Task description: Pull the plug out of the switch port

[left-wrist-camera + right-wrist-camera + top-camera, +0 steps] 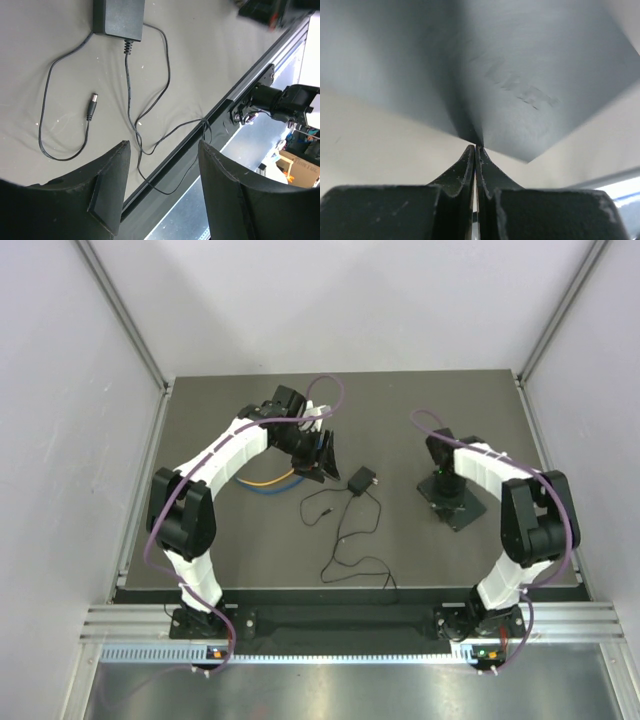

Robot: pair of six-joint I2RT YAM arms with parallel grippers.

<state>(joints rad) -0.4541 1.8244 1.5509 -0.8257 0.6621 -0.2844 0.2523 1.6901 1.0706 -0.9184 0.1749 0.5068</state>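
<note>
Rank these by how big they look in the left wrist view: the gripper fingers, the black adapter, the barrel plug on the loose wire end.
1. Left gripper fingers: largest, though only because they sit nearest the camera.
2. Black adapter, partly cut off at the top edge.
3. Barrel plug, smallest.

Thin black wire (345, 540) looped across centre of surface (420, 405), between arms. Adapter (361, 480) lay near left claw (164, 145), whose jaws stood apart. Yellow and blue cables (268, 482) ran under left arm. Right claw (475, 147), pinched closed, stood at flat black box (462, 510). Back strip of surface bare; gap between adapter and box passable. Walls (70, 360) hemmed three sides.
</note>
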